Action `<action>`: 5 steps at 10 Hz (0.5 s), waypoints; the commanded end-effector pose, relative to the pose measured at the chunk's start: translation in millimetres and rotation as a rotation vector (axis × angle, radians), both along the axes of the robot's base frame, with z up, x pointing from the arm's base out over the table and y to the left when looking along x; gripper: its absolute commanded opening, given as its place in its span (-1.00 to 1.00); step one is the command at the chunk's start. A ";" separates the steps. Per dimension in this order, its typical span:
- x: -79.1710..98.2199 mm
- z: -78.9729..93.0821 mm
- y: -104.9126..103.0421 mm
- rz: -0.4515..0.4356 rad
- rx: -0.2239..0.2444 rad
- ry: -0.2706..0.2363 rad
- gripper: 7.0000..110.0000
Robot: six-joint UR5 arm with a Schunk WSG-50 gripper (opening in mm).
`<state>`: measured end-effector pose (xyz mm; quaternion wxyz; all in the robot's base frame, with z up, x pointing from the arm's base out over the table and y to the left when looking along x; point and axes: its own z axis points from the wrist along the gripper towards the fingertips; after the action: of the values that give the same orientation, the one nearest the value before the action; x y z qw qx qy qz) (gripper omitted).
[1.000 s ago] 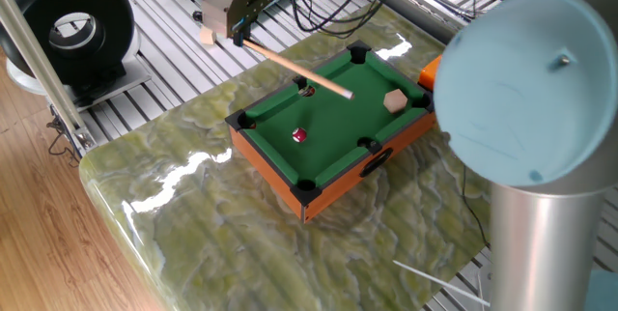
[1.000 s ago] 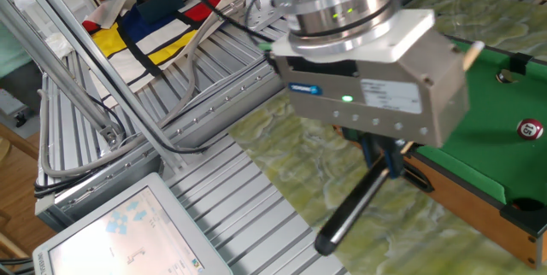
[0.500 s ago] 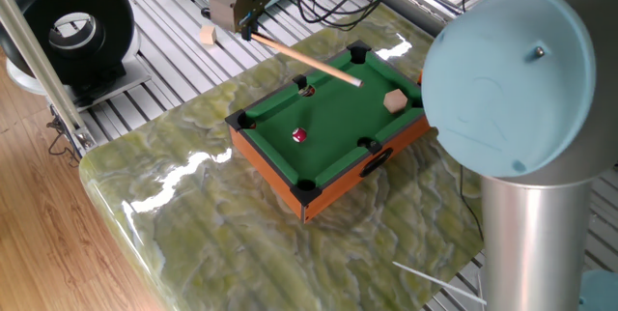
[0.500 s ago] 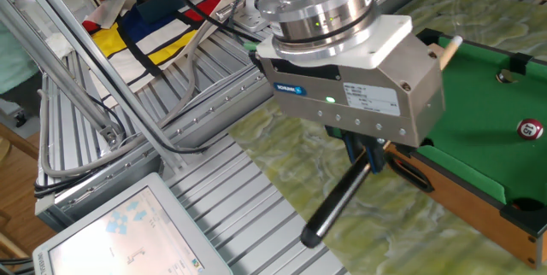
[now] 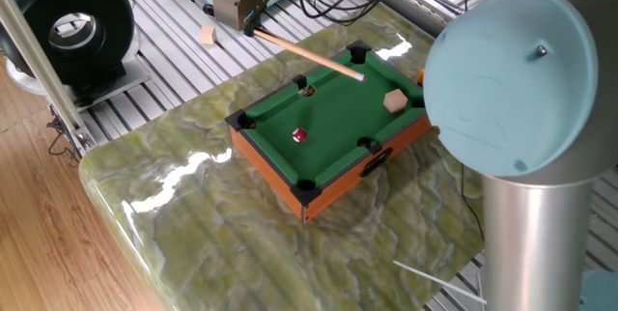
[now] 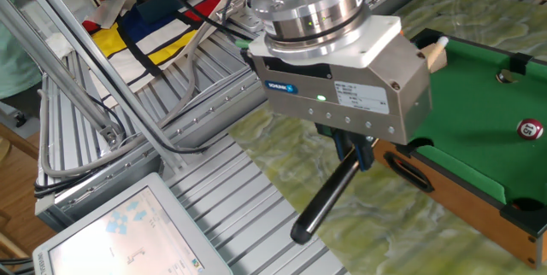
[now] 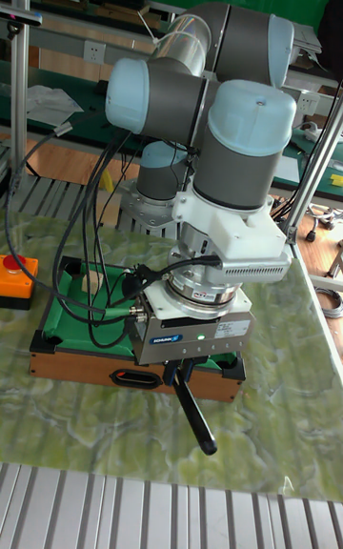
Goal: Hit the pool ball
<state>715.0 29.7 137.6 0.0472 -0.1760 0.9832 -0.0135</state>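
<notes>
Tall fixed view: jaws pinching the cue stick (image 7: 193,408) beside the mini pool table (image 7: 57,358).

Below the gripper (image 6: 350,149) body the jaws are pressed on the cue's dark butt end, which angles down and out past them (its pale shaft shows best in one fixed view, reaching over the pool table's far rail with its tip above the green felt). The pool ball (image 5: 299,135) lies on the felt toward the pool table's near side, well apart from the cue tip (image 5: 359,77). A tan cube (image 5: 393,100) rests on the felt near the pool table's left end. The pool table sits on the green marbled worktop (image 5: 183,205); a red button (image 7: 11,265) on an orange box stands just beside its left end.
</notes>
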 end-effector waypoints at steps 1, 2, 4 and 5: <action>0.8 1.2 -3.1 0.020 -0.007 -0.003 -1.00; -1.1 1.0 0.0 0.020 0.005 0.005 -1.00; -6.8 0.5 1.9 0.020 0.013 0.028 -1.00; -0.2 5.9 13.5 0.011 0.017 0.038 -1.00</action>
<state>712.7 31.6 138.5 0.0380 -0.1849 0.9819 -0.0120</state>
